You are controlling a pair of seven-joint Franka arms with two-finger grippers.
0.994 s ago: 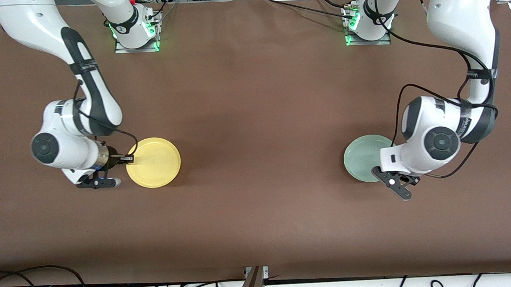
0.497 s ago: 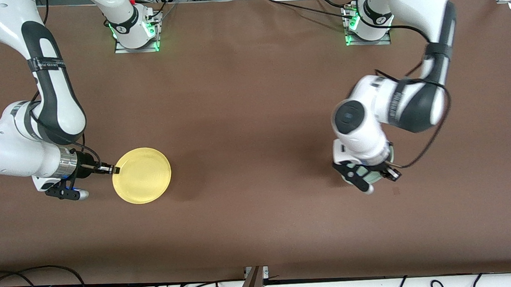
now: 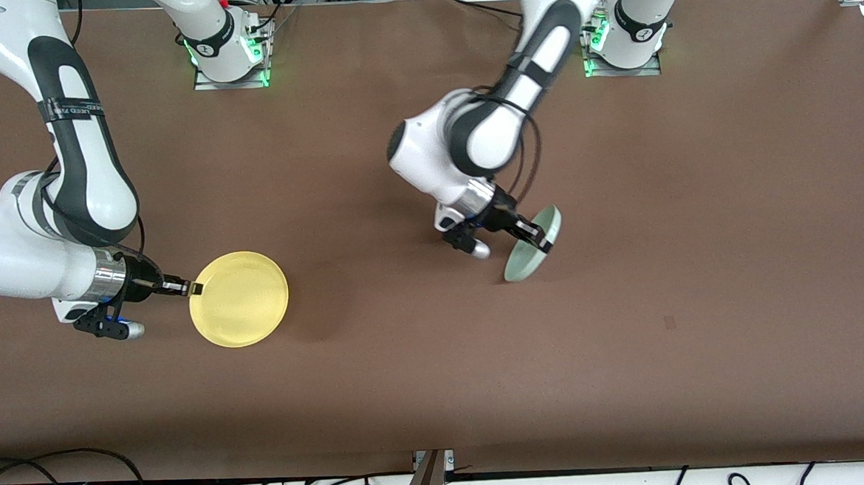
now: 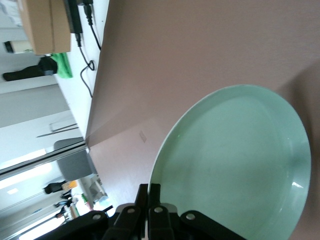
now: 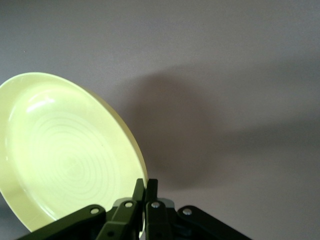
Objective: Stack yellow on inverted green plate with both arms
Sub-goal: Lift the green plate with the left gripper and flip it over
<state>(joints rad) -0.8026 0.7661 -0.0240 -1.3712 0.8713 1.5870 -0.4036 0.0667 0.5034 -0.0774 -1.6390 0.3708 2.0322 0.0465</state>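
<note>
Over brown desk, our left tool clamps the tilted mint-green plastic plate, unturned; at nine o'clock, right tool grips the round yellow plastic plate, unstacked.

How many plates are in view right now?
2. The yellow plate is held by its rim in the right claw, over the right arm's end. The green plate, tilted, is in the left claw, over mid-table.

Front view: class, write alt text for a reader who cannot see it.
The left pincer holds a round pale green plate tilted on edge over the middle of the brown table. The right pincer grips the rim of a round yellow plastic plate.
</note>
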